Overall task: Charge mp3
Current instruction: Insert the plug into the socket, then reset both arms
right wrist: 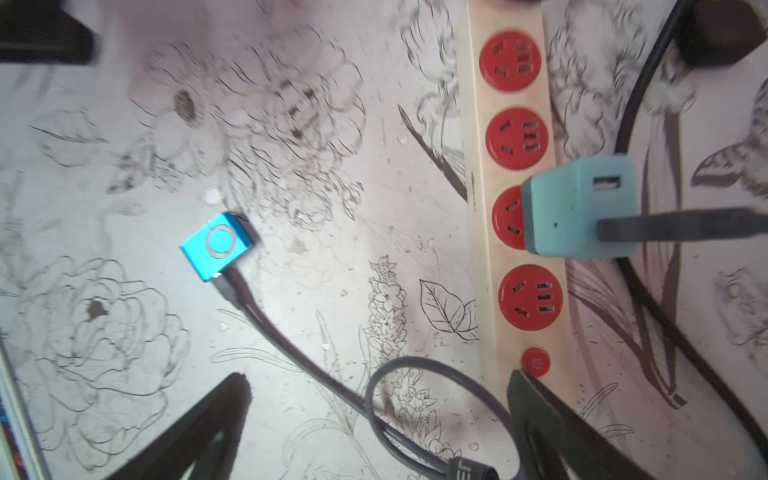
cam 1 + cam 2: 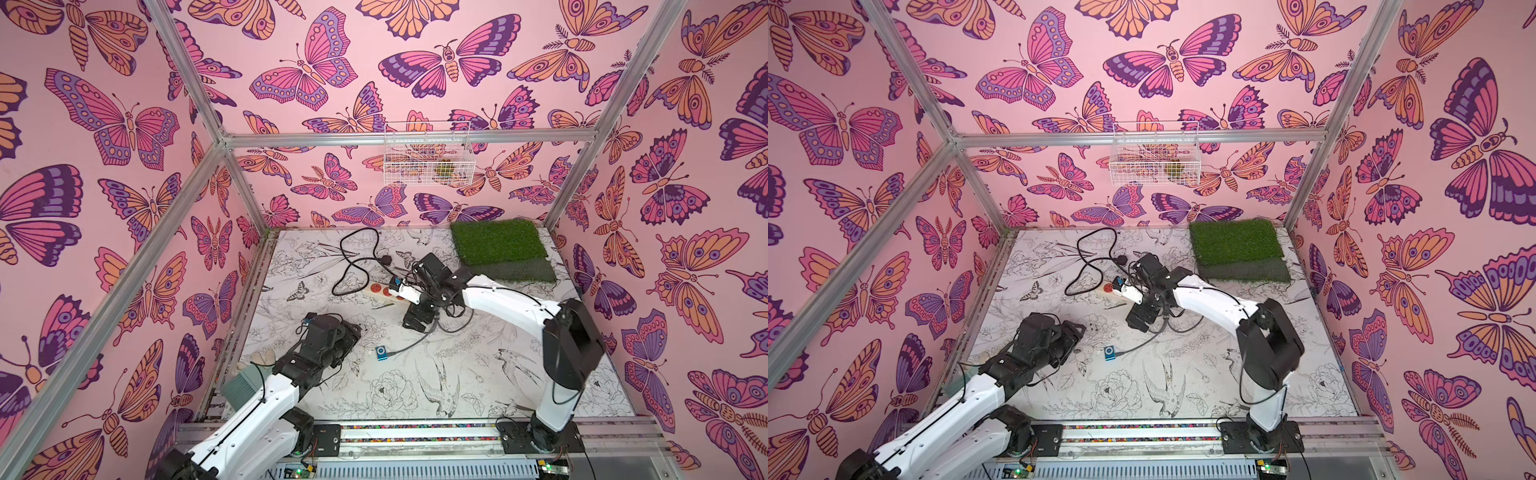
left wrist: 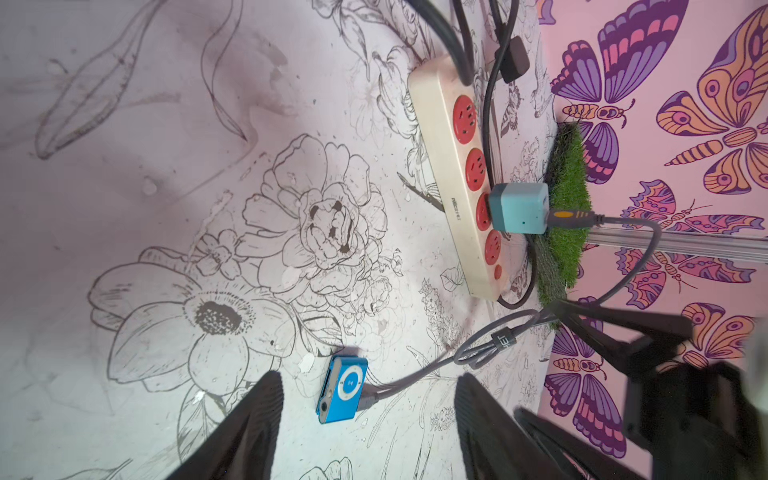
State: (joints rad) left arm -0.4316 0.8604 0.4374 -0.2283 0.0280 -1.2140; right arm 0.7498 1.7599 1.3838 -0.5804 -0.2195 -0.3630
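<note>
The place is a robotics lab test cell. A frame of silver aluminium bars (image 2: 409, 139) boxes in the space, and the wall panels (image 2: 104, 124), covered in a pink butterfly print, form a staged backdrop. The worktop (image 2: 478, 374) is wrapped in a black-and-white print of flowers and birds. Two white-and-black robot arms, the left arm (image 2: 249, 419) and the right arm (image 2: 503, 297), are bolted to a metal rail (image 2: 415, 432) along its near edge. Bare circuit boards (image 2: 301, 471) with green lights sit just below the rail. A white wire basket (image 2: 428, 153) hangs on the back wall, and a square of green artificial turf (image 2: 498, 243) lies in the far corner.
</note>
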